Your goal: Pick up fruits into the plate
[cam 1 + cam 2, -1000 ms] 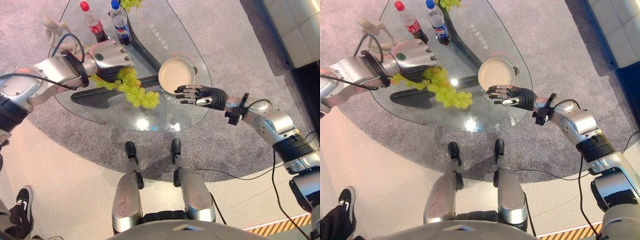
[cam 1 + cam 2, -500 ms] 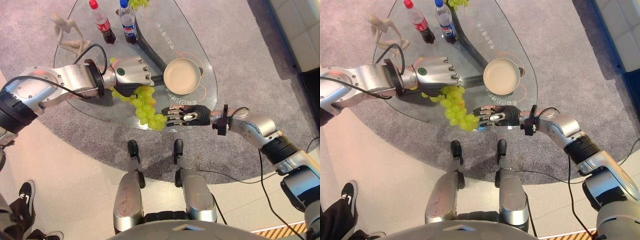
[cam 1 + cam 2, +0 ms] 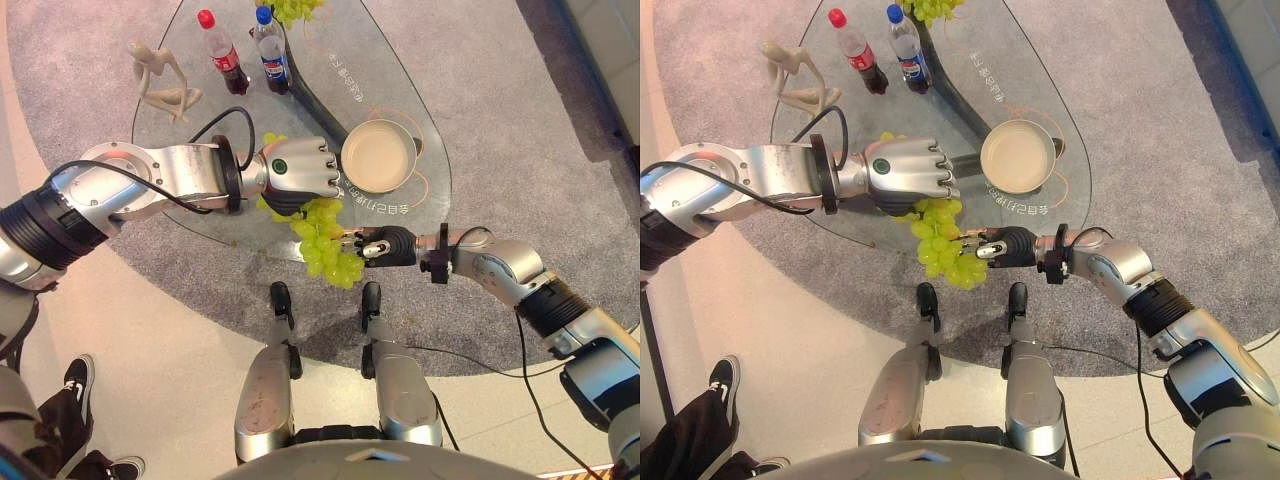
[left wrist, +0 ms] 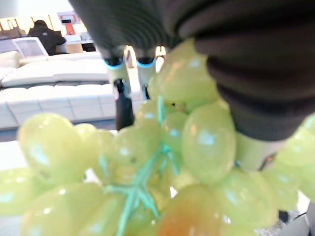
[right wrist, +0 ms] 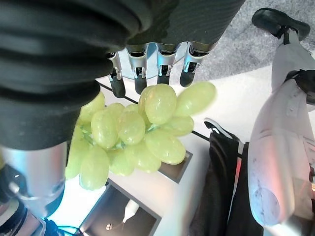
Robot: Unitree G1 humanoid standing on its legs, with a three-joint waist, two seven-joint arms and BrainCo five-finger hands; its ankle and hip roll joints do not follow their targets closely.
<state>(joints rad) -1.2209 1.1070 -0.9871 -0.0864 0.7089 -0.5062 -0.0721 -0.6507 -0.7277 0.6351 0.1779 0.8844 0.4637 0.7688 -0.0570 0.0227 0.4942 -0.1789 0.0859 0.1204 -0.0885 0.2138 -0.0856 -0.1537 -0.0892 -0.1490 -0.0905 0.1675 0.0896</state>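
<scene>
Grapes now nearer table's front edge than half second ago; right hand has closed in under them.

Eye views: left hand curled on bunch of pale green grapes, hanging beside round cream plate on glass table. Plate bare; drop-off remains.

Left wrist: grapes pressed close.

Right wrist: right hand fingers straight, touching bunch's low end.

1. Green grape bunch: long, hangs in air from left hand, low end just over table's near edge, touching right hand.
2. Plate: round, cream, empty, upright on glass, beside bunch.
</scene>
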